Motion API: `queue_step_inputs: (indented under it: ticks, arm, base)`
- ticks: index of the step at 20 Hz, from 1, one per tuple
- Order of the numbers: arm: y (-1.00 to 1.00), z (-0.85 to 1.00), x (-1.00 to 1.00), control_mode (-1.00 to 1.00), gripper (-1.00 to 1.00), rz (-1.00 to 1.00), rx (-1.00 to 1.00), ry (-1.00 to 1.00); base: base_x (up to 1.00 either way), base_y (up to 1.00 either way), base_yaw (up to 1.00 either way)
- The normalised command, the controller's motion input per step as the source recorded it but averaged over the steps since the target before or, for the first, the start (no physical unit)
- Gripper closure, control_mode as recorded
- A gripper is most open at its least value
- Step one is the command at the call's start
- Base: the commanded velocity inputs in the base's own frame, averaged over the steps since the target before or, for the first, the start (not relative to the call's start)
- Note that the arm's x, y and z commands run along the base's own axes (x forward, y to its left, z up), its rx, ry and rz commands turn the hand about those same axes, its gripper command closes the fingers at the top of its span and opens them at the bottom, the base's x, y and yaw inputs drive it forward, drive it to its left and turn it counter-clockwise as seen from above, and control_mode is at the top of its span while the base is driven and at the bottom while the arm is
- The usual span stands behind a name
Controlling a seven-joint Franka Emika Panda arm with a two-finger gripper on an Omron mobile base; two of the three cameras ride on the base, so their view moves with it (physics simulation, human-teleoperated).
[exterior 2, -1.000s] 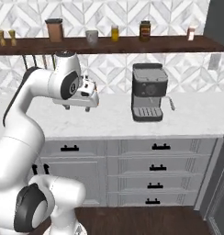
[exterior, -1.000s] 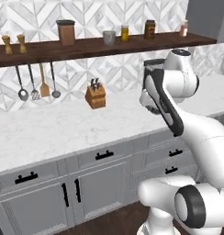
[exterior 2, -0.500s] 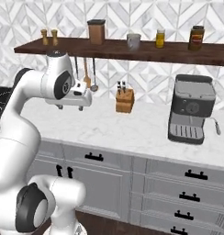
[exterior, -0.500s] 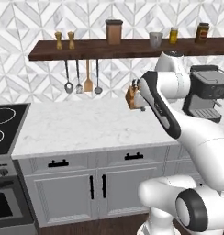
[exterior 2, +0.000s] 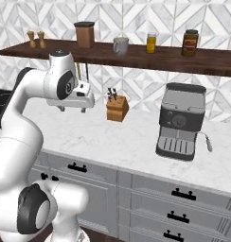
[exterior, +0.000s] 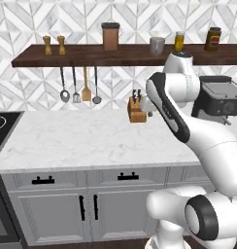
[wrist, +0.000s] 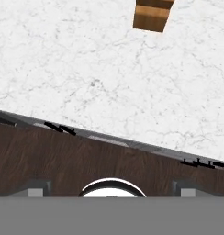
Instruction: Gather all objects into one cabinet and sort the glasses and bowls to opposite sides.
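My gripper [exterior 2: 72,110] hangs open and holds nothing, above the marble counter [exterior 2: 117,142], a little left of the wooden knife block [exterior 2: 117,108]. In the hand view its dark fingertips [wrist: 38,187] stand wide apart with nothing between them, over the counter's front edge and the brown floor. The knife block [wrist: 153,14] lies at the top of that view. The cabinet, the glasses and the bowls are out of view.
A dark wooden shelf [exterior: 81,54] carries pepper mills, a brown canister [exterior: 110,36], a pale cup [exterior 2: 119,45] and jars. Utensils [exterior: 79,87] hang below it. A coffee machine [exterior 2: 181,120] stands to the right and a stove [exterior: 3,127] at far left. Grey drawers [exterior 2: 179,194] run under the counter.
The whole picture has shifted right in both base views, so the base has moved; the stove has come into view at the left. My gripper has stayed open and holds nothing.
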Motion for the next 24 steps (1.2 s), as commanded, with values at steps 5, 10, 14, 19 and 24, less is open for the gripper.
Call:
queue_step_inputs:
  ticks: [5, 10, 14, 19, 24]
  arm:
    - [0.00, 0.00, 0.00, 1.00, -1.00, 0.00, 0.00, 0.00]
    - [0.00, 0.00, 0.00, 1.00, -1.00, 0.00, 0.00, 0.00]
    - [0.00, 0.00, 0.00, 1.00, -1.00, 0.00, 0.00, 0.00]
    - [0.00, 0.00, 0.00, 1.00, -1.00, 0.00, 0.00, 0.00]
    - [0.00, 0.00, 0.00, 1.00, -1.00, 0.00, 0.00, 0.00]
  base:
    - [0.25, 0.10, -0.13]
    - [0.08, 0.07, -0.42]
    - [0.39, 0.84, -0.43]
    - [0.83, 0.97, -0.40]
    - [0.72, 0.23, 0.00]
